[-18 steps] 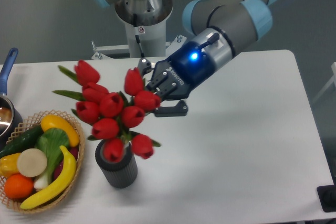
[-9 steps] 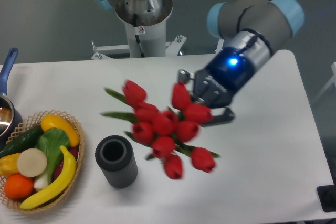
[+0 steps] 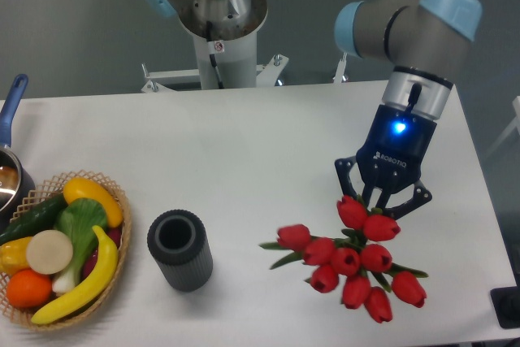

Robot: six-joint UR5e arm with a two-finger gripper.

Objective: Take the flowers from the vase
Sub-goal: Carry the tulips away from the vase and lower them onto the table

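The flowers (image 3: 351, 262), a bunch of red tulip buds with green stems and leaves, hang at the right front of the table, clear of the vase. My gripper (image 3: 380, 206) points toward the front and a little down at the bunch's stem end and is shut on it; the stems at the fingers are hidden by the buds. The vase (image 3: 179, 249), a short dark grey ribbed cylinder, stands upright and empty at the front left, well to the left of the flowers.
A woven basket (image 3: 120, 237) of fruit and vegetables sits at the front left next to the vase. A pot with a blue handle (image 3: 12, 100) is at the left edge. The robot base (image 3: 221, 18) stands behind the table.
The gripper has carried the flowers out of the vase and to the right, turning to point toward the front. The bunch now is held high over the table's right front. The vase stays put, empty.
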